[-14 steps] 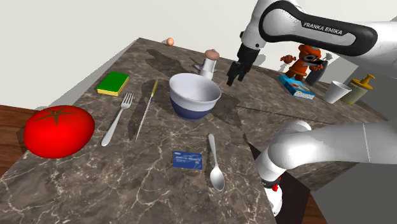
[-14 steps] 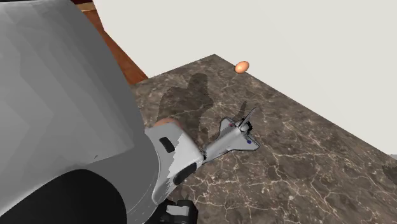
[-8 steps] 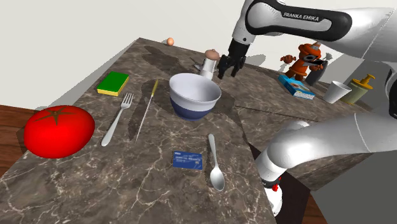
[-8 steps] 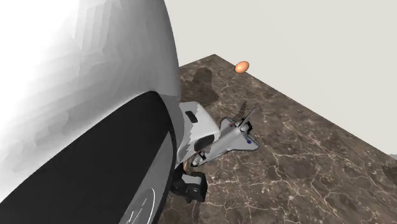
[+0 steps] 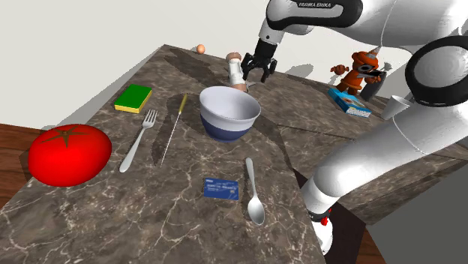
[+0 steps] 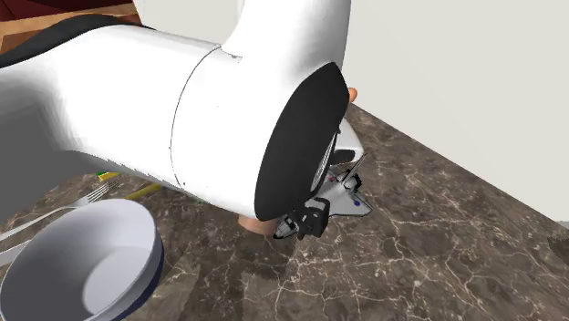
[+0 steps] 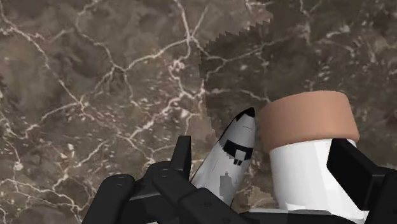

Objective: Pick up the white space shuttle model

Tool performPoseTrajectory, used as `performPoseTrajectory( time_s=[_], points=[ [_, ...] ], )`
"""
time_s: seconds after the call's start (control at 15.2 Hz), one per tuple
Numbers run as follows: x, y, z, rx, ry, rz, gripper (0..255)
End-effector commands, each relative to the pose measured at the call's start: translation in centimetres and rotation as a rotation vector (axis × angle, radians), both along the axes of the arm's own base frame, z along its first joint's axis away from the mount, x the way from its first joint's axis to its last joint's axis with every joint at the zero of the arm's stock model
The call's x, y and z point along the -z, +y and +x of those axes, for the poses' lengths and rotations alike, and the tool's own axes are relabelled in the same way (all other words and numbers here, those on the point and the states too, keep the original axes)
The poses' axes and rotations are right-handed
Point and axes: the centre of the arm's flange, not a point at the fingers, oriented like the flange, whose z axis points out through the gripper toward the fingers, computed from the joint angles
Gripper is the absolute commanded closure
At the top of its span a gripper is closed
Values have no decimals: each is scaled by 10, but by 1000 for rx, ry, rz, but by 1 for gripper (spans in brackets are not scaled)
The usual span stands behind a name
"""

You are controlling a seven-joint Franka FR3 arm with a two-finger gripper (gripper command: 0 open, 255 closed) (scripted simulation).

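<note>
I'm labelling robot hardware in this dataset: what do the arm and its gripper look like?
The arm has smooth, rounded white links with dark joint faces and pale FRANKA EMIKA lettering on a dark band. The gripper is all black, with two blocky fingers.

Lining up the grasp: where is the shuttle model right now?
In the wrist view the white shuttle lies on the marble inside the open pincer, beside a white tan-capped cylinder; in the shoulder view that spot is just beyond the bowl.
</note>
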Motion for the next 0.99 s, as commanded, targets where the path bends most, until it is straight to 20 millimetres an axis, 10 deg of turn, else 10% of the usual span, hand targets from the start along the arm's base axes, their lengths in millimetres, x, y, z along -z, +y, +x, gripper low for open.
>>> performPoseTrajectory(
  time_s=[0.0, 0.46, 0.92],
  points=[
    [2, -16, 24, 76, 3, 13, 0],
    [13, -83, 90, 332, 10, 57, 0],
    [46, -88, 93, 348, 11, 59, 0]
  ],
)
